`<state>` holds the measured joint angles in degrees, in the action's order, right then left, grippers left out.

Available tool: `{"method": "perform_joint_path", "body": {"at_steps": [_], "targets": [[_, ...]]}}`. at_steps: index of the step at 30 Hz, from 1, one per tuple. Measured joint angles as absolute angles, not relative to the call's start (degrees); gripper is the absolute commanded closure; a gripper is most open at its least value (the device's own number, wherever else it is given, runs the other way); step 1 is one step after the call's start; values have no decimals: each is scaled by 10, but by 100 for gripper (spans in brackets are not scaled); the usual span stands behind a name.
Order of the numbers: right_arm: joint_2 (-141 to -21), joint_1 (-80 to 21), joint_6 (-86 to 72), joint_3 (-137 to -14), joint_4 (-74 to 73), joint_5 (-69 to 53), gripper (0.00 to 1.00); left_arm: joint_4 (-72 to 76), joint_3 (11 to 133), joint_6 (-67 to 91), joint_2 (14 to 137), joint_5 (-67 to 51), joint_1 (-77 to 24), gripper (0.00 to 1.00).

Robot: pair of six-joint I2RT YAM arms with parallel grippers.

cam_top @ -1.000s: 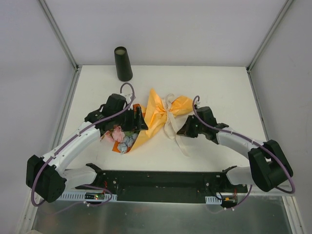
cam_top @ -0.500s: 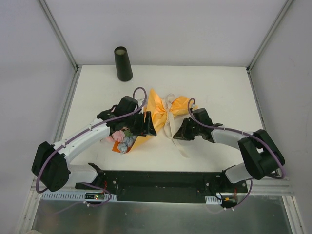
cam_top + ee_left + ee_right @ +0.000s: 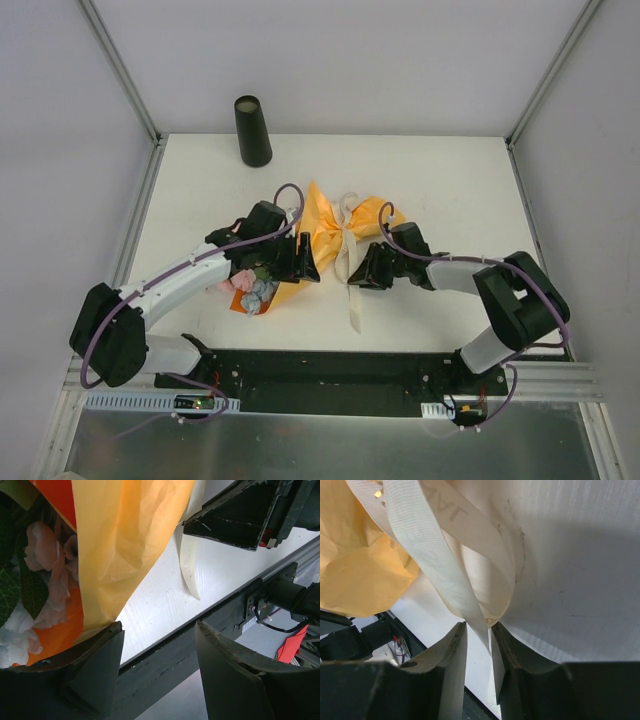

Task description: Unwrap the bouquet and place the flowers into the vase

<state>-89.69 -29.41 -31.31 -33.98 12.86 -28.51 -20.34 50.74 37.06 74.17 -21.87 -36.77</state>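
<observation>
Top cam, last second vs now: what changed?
Left gripper slid right along the bouquet and is open. Right gripper moved left to the ribbon, whose tail swung slightly, from angling a little right to pointing nearly straight at the near edge. Its jaws stand slightly apart with the tail between them. Vase and bouquet stayed put.

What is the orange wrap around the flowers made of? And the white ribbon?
The orange wrap looks like thin paper, maybe slightly glossy: it holds creases and light glows through. The ribbon looks like woven fabric, matte cream: fine ribs cross it and it curls softly.
</observation>
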Motion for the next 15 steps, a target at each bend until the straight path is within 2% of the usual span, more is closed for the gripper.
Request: {"method": "perform_joint_path", "body": {"at_steps": [4,6,9,10,15], "targets": [[-908,-294,-322,-341,144,-297,69,-201,496,371,750,-209,-368,40],[-914,-294,-326,-342,151,-304,72,-200,492,372,751,-200,-368,42],[-926,-294,-336,-345,163,-307,96,-198,488,377,756,-188,-368,44],[-928,-294,-338,-346,165,-307,100,-198,487,380,759,-185,-368,45],[-914,-294,-370,-342,168,-295,100,-195,478,397,769,-152,-368,48]]}}
